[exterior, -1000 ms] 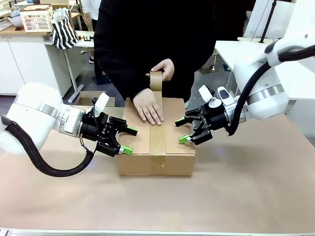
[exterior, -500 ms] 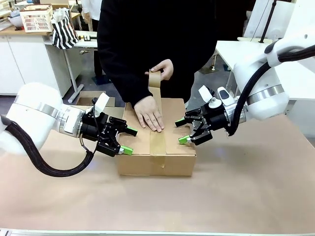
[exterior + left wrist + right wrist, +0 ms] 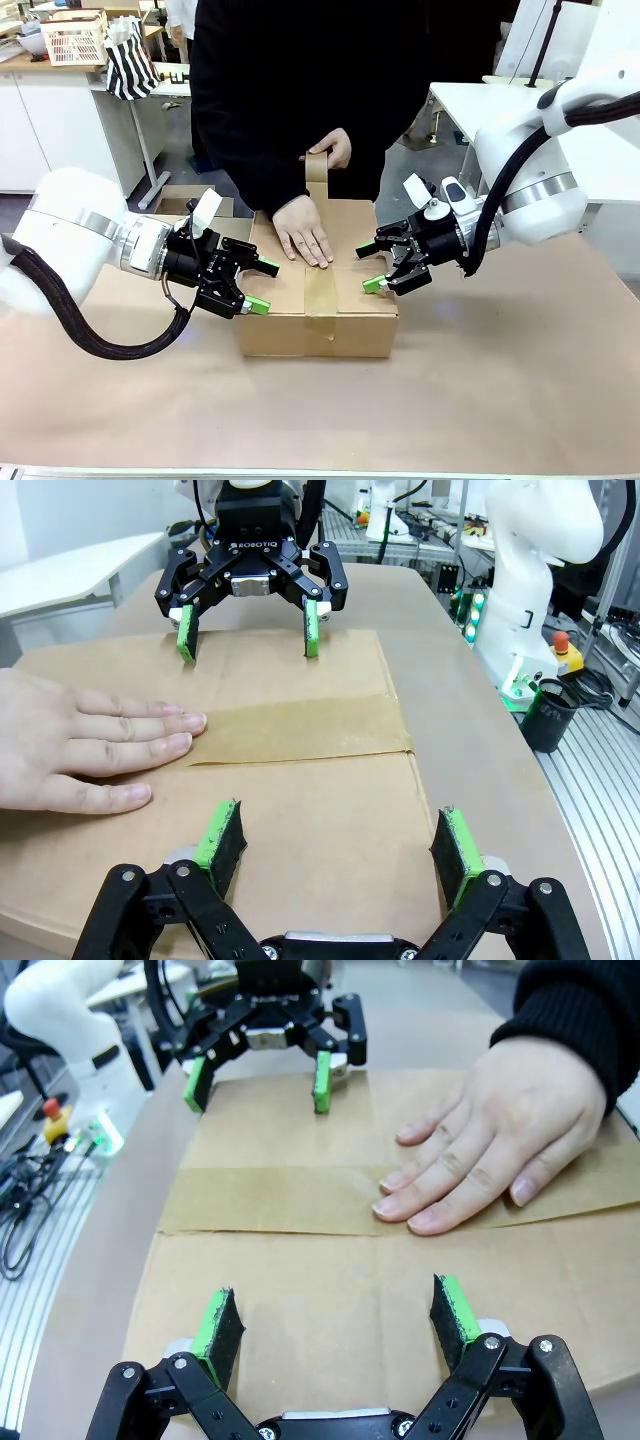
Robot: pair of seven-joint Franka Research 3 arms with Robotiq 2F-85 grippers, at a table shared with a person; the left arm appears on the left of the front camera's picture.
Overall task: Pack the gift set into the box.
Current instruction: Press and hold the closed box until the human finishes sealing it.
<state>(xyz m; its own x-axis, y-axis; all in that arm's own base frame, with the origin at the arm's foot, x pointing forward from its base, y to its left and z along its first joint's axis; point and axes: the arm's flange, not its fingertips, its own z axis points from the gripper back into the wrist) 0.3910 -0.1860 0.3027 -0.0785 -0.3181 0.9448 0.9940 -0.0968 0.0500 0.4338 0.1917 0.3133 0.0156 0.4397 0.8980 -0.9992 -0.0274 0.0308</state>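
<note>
The box [image 3: 285, 325] stands mid-table with its flaps shut, so the gift set is hidden. A strip of brown tape [image 3: 322, 285] runs along the seam. The person presses one hand [image 3: 303, 240] flat on the lid, and the other hand holds the tape roll [image 3: 318, 165] behind the box. My left gripper [image 3: 264, 287] is open at the box's left edge. My right gripper [image 3: 366, 268] is open at its right edge. From the left wrist, my open left gripper [image 3: 338, 835] hovers over the lid [image 3: 330, 670]. From the right wrist, my open right gripper [image 3: 335, 1320] faces the hand [image 3: 480, 1150] and tape [image 3: 270, 1200].
A smaller brown carton [image 3: 180, 200] sits behind my left arm. A striped bag [image 3: 130, 60] and a white basket [image 3: 75, 40] stand on a far counter. The paper-covered table [image 3: 320, 420] stretches in front of the box.
The person's flat hand slid a little towards me along the tape, and the roll hand shifted slightly. Both grippers stayed where they were.
</note>
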